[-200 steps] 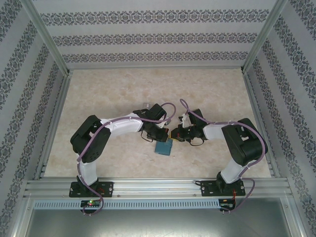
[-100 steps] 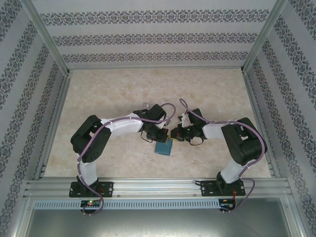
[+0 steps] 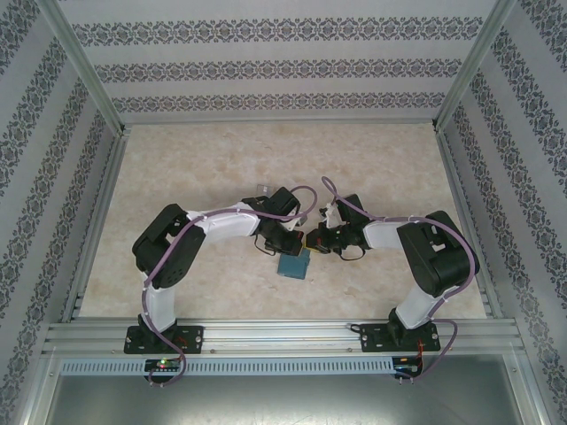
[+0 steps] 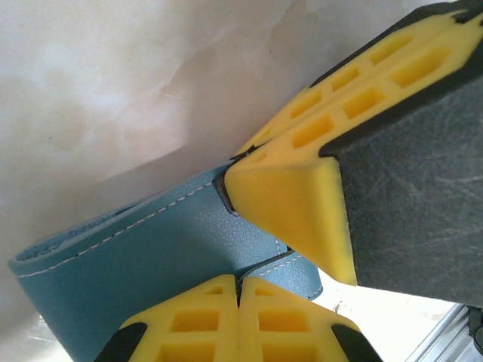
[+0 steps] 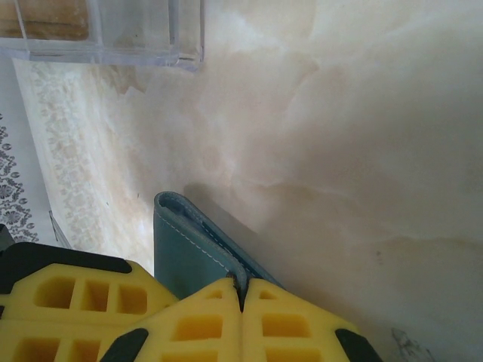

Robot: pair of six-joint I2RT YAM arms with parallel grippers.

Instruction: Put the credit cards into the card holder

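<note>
My left gripper [image 4: 238, 292] is clamped on the card holder [image 3: 293, 264], which sits mid-table btw both arms; my right gripper [image 5: 243, 292] pinches its edge too. Risk: if we pull w/ uneven force, the soft cover could slip out or twist, so the pockets never open.

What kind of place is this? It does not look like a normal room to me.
Most likely a robot test booth, not a home: an aluminium frame encloses a marble-look tabletop, patterned panels stand as walls, and a left arm and right arm are bolted to the near rail.
</note>
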